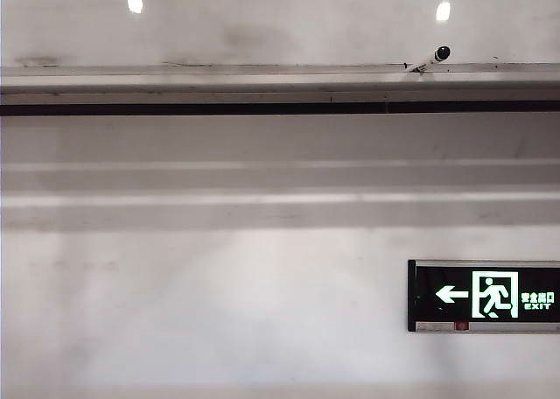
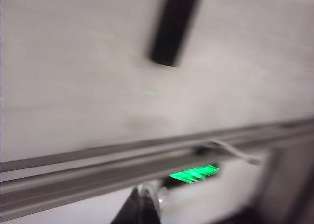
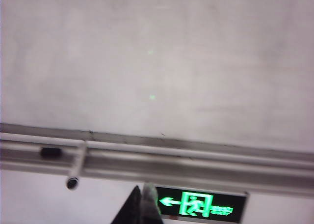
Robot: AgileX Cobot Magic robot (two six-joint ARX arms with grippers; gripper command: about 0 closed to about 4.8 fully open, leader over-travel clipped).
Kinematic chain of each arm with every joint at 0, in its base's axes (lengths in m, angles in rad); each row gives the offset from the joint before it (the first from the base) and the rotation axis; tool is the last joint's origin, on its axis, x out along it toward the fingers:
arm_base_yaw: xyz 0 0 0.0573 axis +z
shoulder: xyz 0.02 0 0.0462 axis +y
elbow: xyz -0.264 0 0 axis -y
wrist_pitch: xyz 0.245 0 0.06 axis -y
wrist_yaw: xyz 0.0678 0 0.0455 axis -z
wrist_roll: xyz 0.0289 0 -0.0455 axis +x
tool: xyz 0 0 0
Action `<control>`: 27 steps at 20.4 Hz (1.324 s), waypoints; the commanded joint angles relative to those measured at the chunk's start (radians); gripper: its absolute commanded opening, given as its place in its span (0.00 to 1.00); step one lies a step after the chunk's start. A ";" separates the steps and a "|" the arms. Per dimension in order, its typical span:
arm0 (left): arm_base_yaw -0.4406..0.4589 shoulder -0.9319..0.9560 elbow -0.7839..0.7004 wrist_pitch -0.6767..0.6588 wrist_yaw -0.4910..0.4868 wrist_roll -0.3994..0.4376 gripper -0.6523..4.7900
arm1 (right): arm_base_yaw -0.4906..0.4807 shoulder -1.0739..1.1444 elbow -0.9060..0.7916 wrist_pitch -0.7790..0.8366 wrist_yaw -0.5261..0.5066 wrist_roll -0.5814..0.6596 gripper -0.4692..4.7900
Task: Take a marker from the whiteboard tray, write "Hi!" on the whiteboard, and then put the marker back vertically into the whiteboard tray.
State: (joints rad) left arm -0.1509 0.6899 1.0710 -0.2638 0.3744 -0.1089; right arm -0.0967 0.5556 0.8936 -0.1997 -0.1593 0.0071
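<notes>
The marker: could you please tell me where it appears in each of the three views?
Exterior view: the marker rests on the whiteboard tray, far right.
Left wrist view: a blurred pale stick on the tray, probably it.
Right wrist view: it crosses the tray.
Shared landmark: the green exit sign.

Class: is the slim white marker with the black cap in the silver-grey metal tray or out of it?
In: the marker leans on the tray, cap up, no gripper touching it.

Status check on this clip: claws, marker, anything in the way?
Both claws shut, empty, short of the tray. Marker on tray, untouched. Whiteboard unwritten. Nothing in the way.
</notes>
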 commanded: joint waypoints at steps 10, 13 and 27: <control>-0.473 0.174 0.087 -0.034 -0.354 0.056 0.11 | 0.371 0.288 0.134 0.030 0.091 0.027 0.08; -0.501 0.174 0.087 -0.011 -0.355 0.132 0.11 | 0.478 0.362 0.134 0.065 0.201 0.033 0.08; -0.501 0.174 0.087 0.078 -0.332 0.127 0.11 | 0.514 0.524 -0.072 0.502 0.322 -0.002 0.83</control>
State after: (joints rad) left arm -0.6514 0.8650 1.1545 -0.1993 0.0376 0.0109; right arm 0.4213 1.0698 0.8219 0.2726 0.1581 0.0101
